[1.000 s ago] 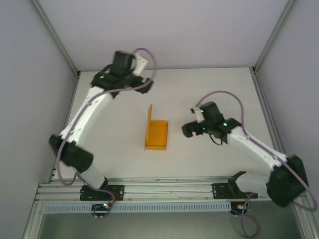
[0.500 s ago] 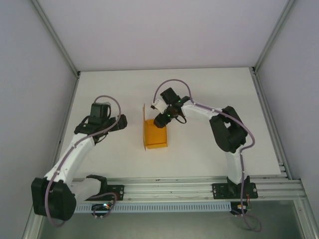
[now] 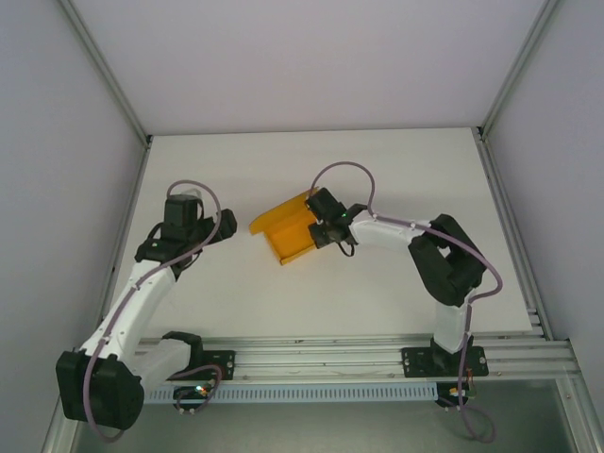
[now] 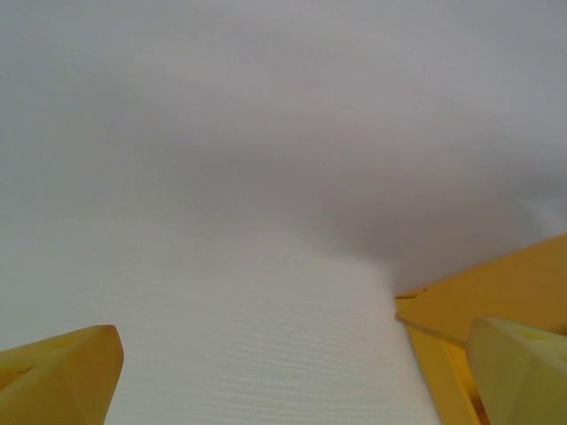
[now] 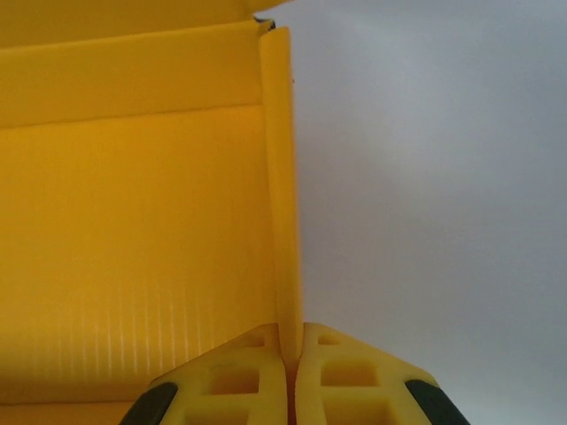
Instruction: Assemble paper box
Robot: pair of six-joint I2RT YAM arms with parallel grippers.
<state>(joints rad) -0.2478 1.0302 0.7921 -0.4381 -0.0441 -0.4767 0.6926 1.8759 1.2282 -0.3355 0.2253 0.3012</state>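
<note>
- Bright orange thin-card paper box (image 3: pixel 286 233): mid-frame in top view, lying askew on the white desk (image 3: pixel 406 170); looks like a shallow tray w/ walls up, one wide flap open toward upper left
- Right end effector (image 5: pixel 291 376): fingers together, clamped on a thin upright wall edge of the box; bottom centre of right wrist view
- Left end effector (image 4: pixel 297 354): fingers wide apart, holding nothing; box corner at lower right of left wrist view
- Progress, my est.: partway; walls formed, flap not closed or tucked; shutting it into a compact box is left
</note>
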